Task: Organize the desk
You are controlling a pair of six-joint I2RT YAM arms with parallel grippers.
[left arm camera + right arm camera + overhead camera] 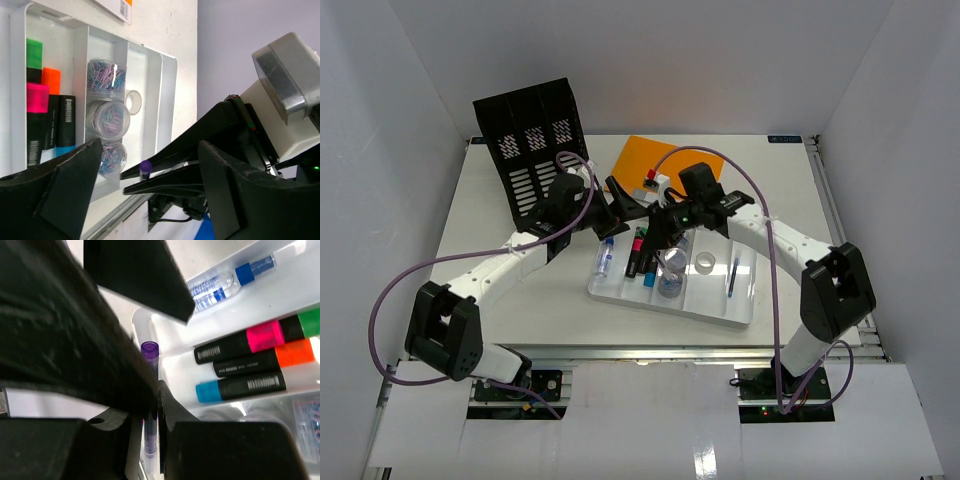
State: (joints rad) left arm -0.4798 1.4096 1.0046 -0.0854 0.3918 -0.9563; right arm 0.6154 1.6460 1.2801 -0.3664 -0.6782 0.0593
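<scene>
The right gripper [134, 179] is clamped on a thin purple-capped pen [149, 351], its two long fingers nearly together with the cap poking out between them at the centre of the right wrist view. Just beside it, the left gripper [150, 147] stands with its jaws spread wide and the pen's purple end between them. Both hang over the left end of a white compartmented tray [720, 312]. In the tray lie highlighters [250, 360], jars of paper clips [107, 117], a tape roll [132, 101] and a blue-capped tube [225, 282]. The desk [780, 180] fills the middle of the top view and bears the tray, with a black file rack [535, 140] at upper left and an orange sheet [640, 158] just above the grippers.
</scene>
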